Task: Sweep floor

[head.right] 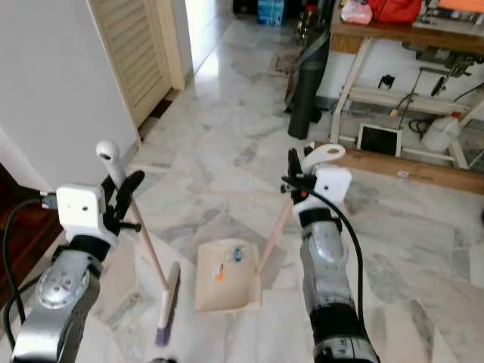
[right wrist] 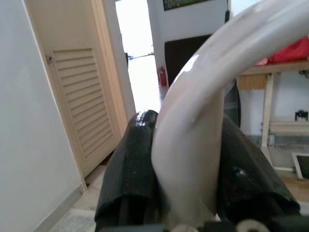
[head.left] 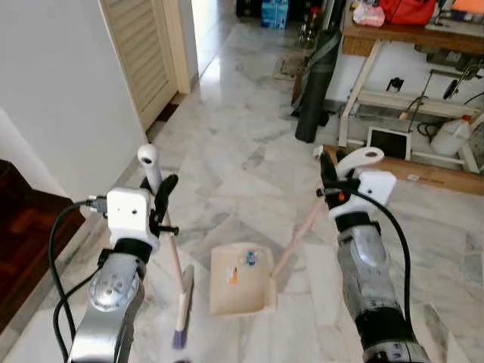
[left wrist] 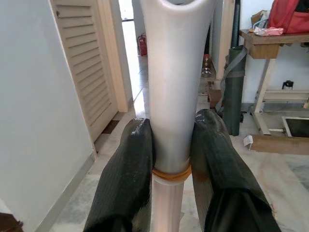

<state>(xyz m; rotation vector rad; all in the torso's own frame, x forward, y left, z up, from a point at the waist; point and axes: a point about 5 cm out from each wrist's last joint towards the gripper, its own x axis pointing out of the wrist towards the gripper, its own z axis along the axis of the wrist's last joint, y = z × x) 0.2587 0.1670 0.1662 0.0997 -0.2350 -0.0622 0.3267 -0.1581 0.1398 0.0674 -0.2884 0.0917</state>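
My left arm point(head.left: 113, 302): silver metal shell, rounded joint housing with small dark screw holes, a black collar above it. White box-shaped wrist module point(head.left: 128, 213) on top, corners rounded. Thick black cable point(head.left: 57, 249) loops from the module's side and runs down beside the arm. Left gripper point(left wrist: 171, 159): two long black fingers point(left wrist: 126, 183), matte, rounded tips, slightly scuffed

My right arm point(head.left: 370, 280): same silver shell, black bands at wrist and lower joint. White wrist module point(head.left: 376, 186) with a small orange-red mark beside it. Black cable point(head.left: 398, 242) arcs down the outer side. Right gripper point(right wrist: 188, 164): black fingers point(right wrist: 130, 169), glossy at the tips
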